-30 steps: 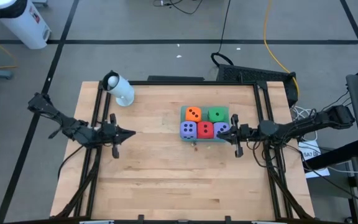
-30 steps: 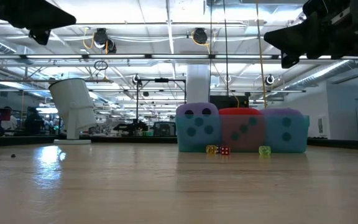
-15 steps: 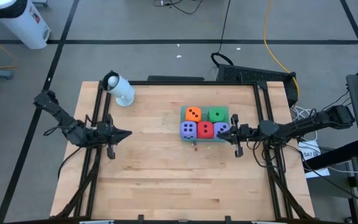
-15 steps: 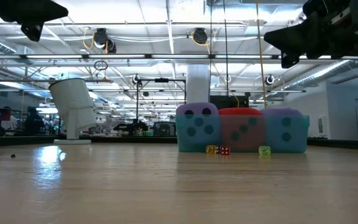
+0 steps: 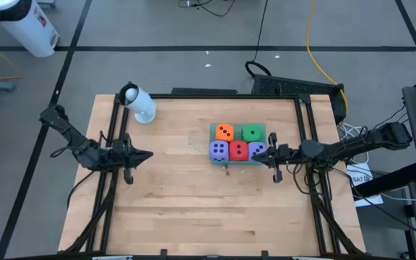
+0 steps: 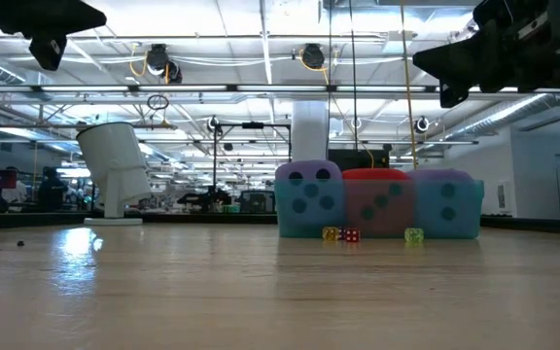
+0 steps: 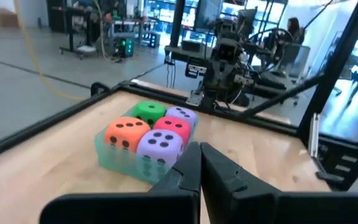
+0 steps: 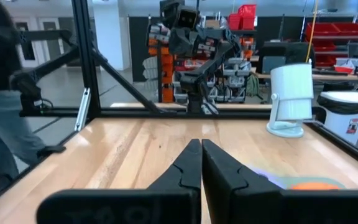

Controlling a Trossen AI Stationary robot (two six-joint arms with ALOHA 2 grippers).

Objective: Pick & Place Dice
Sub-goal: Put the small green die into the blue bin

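Note:
Five foam dice sit packed in a shallow teal tray [image 5: 212,139] right of the table's middle: orange [image 5: 224,131], green [image 5: 252,132], purple [image 5: 219,149], red [image 5: 238,150], purple [image 5: 258,149]. The left wrist view shows them too, with the orange die [image 7: 128,132] and a purple die [image 7: 161,143] nearest. My left gripper [image 5: 149,154] hovers shut and level near the table's left side, pointing at the tray. My right gripper [image 5: 256,154] hovers shut above the tray's right end, well clear of the dice in the low view [image 6: 418,60].
A white cylindrical device on a foot [image 5: 140,105] stands at the far left corner. Three tiny dice [image 6: 350,234] lie on the wood in front of the tray. Black frame rails run along the table's left and right sides. Bare wood fills the near half.
My left arm has swung a little toward the table's left edge and its wrist has rolled slightly; the gripper stays shut. The right arm and the dice have kept still.

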